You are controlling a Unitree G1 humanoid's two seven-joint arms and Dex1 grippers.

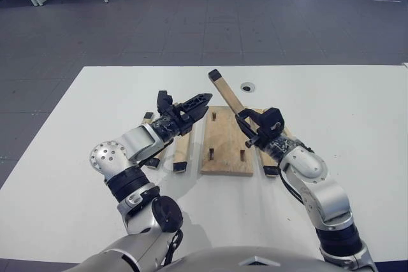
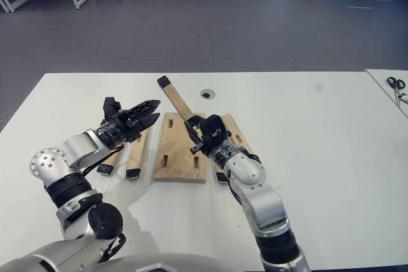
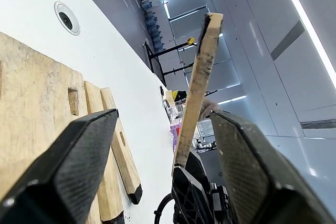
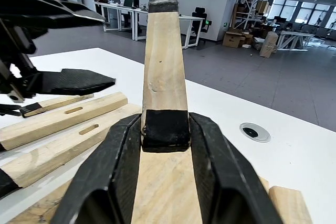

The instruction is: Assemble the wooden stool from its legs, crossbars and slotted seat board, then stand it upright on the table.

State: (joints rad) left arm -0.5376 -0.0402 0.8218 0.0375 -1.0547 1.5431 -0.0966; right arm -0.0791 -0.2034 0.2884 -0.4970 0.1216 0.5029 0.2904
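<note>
The slotted seat board (image 1: 227, 139) lies flat in the middle of the table (image 1: 331, 100). My right gripper (image 1: 247, 124) is shut on a wooden crossbar (image 1: 225, 96) with black end caps; the crossbar slants up and away over the board's right side (image 4: 165, 64). My left gripper (image 1: 196, 105) hovers open just left of the board's far end, nothing between its fingers (image 3: 79, 166). Two legs (image 1: 181, 148) lie on the table under my left forearm. Other wooden pieces (image 1: 271, 157) lie along the board's right edge, partly under my right wrist.
A round cable grommet (image 1: 247, 86) sits in the table beyond the board. Scissors (image 2: 396, 83) lie on a neighbouring table at far right. White table surface stretches left and right of the parts.
</note>
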